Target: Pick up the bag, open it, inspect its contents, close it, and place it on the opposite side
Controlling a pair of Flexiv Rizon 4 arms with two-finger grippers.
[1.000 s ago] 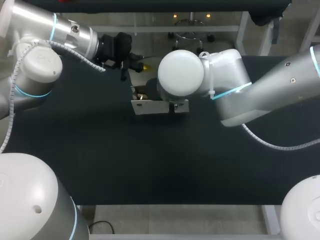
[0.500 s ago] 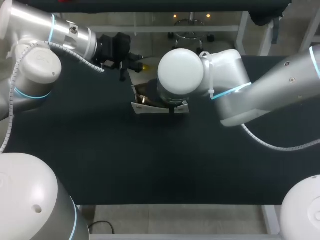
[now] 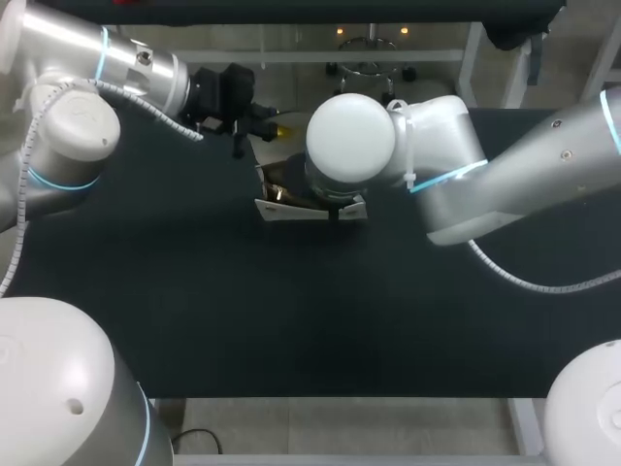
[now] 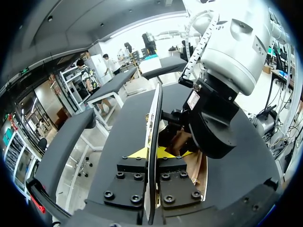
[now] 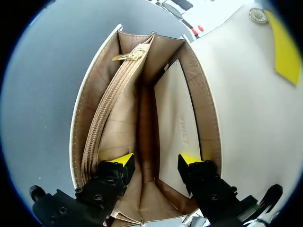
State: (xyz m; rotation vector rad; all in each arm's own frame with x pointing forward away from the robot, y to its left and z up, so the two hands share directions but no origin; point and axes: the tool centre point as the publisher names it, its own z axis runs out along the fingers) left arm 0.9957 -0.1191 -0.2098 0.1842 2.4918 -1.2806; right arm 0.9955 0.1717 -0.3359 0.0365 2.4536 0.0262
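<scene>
Bag [image 3: 291,206] front sits lower than second ago, steady since, upper middle of head view. Left gripper [image 4: 152,152] pinches flap [image 5: 246,94] back. Right gripper [image 5: 155,163] spread wide inside open mouth. Inspection likely under way.

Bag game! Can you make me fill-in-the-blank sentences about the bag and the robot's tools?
The bag is wide ___.
The left tool pinches the bag's ___.
The right tool's tips are coloured ___.
A tan ___ runs inside the bag.
Missing words: open, flap, yellow, zipper.
</scene>
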